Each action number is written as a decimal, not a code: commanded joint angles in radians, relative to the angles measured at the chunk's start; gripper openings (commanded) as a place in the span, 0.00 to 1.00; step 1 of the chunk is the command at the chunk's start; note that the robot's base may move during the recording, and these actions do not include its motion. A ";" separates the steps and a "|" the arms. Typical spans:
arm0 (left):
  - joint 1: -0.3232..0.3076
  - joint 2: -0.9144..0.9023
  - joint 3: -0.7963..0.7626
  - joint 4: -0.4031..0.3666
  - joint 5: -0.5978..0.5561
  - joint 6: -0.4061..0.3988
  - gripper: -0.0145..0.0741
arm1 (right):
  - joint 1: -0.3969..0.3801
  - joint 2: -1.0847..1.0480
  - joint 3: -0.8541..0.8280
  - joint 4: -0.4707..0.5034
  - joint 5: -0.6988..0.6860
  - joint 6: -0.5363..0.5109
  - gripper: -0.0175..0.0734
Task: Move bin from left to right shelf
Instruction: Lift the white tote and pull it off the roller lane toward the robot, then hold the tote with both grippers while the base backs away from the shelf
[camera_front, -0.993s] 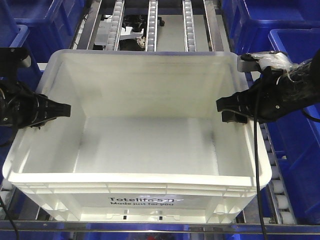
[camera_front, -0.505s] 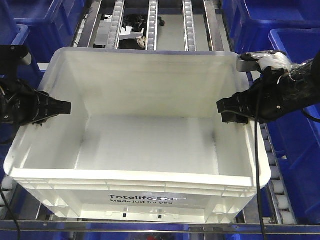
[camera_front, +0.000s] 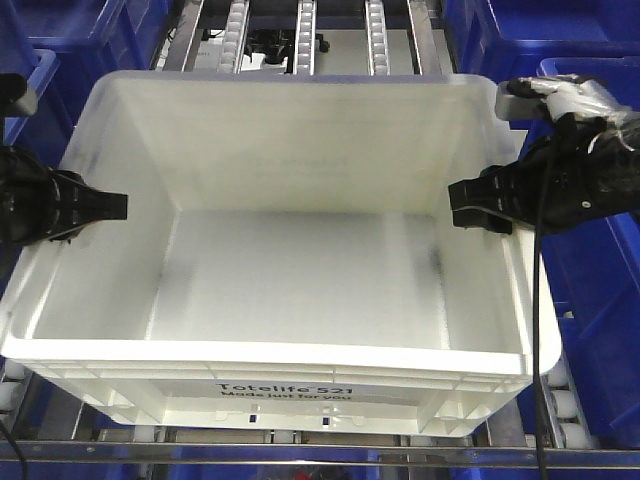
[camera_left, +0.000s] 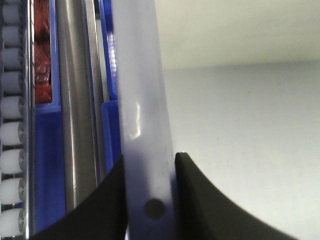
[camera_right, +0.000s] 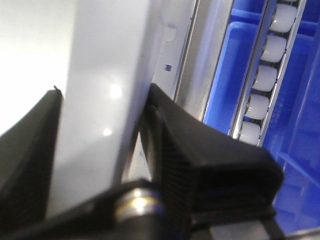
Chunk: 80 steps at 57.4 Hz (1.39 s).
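the left gripper (camera_front: 112, 206) pinches the left rim of the bin (camera_front: 280, 358), one finger inside the wall and one outside, its jaws only as far apart as the rim is thick. the right gripper (camera_front: 464, 206) clamps the right rim the same way. the white bin lies between them over the shelf's roller tracks (camera_front: 306, 38), printed side nearest, with dark blue bins (camera_front: 600, 290) close on both sides.
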 joint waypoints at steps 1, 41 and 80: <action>-0.014 -0.066 -0.042 -0.046 -0.104 0.027 0.15 | 0.003 -0.069 -0.039 0.064 -0.077 -0.034 0.19; -0.014 -0.244 -0.042 -0.046 -0.003 0.022 0.15 | 0.003 -0.180 -0.039 0.104 0.009 -0.034 0.19; -0.014 -0.244 -0.041 -0.045 -0.005 0.022 0.15 | 0.003 -0.180 -0.039 0.105 0.010 -0.041 0.19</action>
